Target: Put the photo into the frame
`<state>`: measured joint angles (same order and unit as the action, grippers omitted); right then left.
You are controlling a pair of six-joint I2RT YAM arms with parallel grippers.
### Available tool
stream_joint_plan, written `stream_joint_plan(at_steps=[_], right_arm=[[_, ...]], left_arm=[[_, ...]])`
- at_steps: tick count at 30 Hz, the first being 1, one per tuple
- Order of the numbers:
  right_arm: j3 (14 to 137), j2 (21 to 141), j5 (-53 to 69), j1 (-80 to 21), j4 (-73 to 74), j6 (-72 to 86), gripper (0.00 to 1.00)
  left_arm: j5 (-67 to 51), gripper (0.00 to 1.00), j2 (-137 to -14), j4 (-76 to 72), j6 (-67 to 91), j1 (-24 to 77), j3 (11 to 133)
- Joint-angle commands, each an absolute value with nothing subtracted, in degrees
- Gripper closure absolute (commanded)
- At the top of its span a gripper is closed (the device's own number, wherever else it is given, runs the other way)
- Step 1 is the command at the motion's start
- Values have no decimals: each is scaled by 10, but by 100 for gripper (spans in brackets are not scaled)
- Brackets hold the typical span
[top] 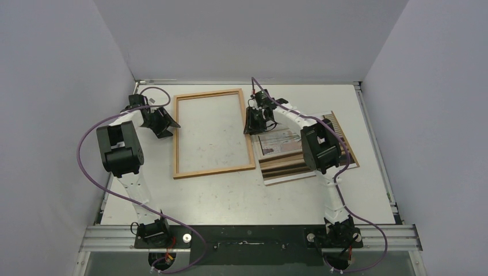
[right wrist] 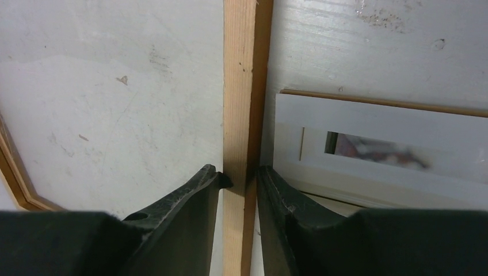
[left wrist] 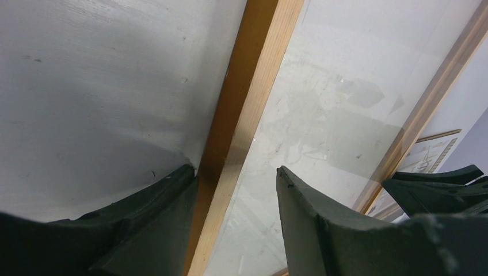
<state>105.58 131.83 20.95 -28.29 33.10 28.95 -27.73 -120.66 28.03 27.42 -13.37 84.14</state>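
Photo (top: 290, 158): lies flat on the table (top: 241, 201), right of centre in the overhead view, partly under the right arm. Its left edge sits just beside the frame's right rail.
Photo, up close: the right wrist view shows a pale sheet (right wrist: 374, 149) with a blurred picture strip. I can't make out the subject.
Photo handling: I'd judge it light, thin and floppy, so it would droop or crease if lifted by one corner. It is flush with what it rests on, so there is little for a finger to get under.
Where to hold: probably the near left edge or a corner, pinched shallowly after nudging it out over an edge. A second grip on the opposite side would keep it flat.
Brown board (top: 340, 127): peeks out beyond the photo's right side and looks stiff.
Frame (top: 214, 171): orange-brown wood, flat on the table at centre, nothing inside it yet. It looks rigid and light. A glossy pane seems to fill it, so I'd treat it gently.
Left gripper (top: 167, 123): straddles the frame's left rail at mid-left. Its jaws (left wrist: 235, 171) stand apart, one finger against the rail's outer side and the other clear over the pane, so nothing is clamped.
Right gripper (top: 250, 127): its fingers hug both sides of the right rail (right wrist: 239, 175). I cannot tell whether they are pinching it or have just let go.
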Motion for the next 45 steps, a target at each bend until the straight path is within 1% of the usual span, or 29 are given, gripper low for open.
stream_joint_plan(at_steps=[1, 6, 9, 15, 20, 23, 28, 31, 39, 45], right_arm=[[1061, 1337, 186, -297, 381, 273, 68], [1066, 1337, 177, -298, 385, 275, 60], [1067, 1326, 183, -298, 383, 276, 58], [1056, 1282, 212, -294, 328, 303, 52], [1060, 1286, 216, -287, 312, 315, 47], [1075, 1305, 206, -288, 329, 307, 48], [1087, 1330, 187, -293, 358, 292, 59], [1084, 1335, 170, -297, 373, 278, 63], [1086, 1351, 132, -301, 415, 263, 68], [1113, 1358, 118, -301, 443, 271, 70]], left_arm=[[-261, 48, -1217, 293, 253, -127, 825], [-262, 48, -1218, 295, 252, -127, 828], [-261, 48, -1218, 298, 249, -127, 831], [-260, 48, -1218, 300, 247, -127, 831], [-260, 48, -1219, 300, 247, -127, 832], [-261, 48, -1219, 300, 246, -127, 832], [-261, 48, -1221, 301, 245, -127, 833], [-261, 48, -1221, 302, 244, -127, 833], [-262, 48, -1222, 303, 243, -127, 834], [-264, 48, -1222, 303, 243, -127, 835]])
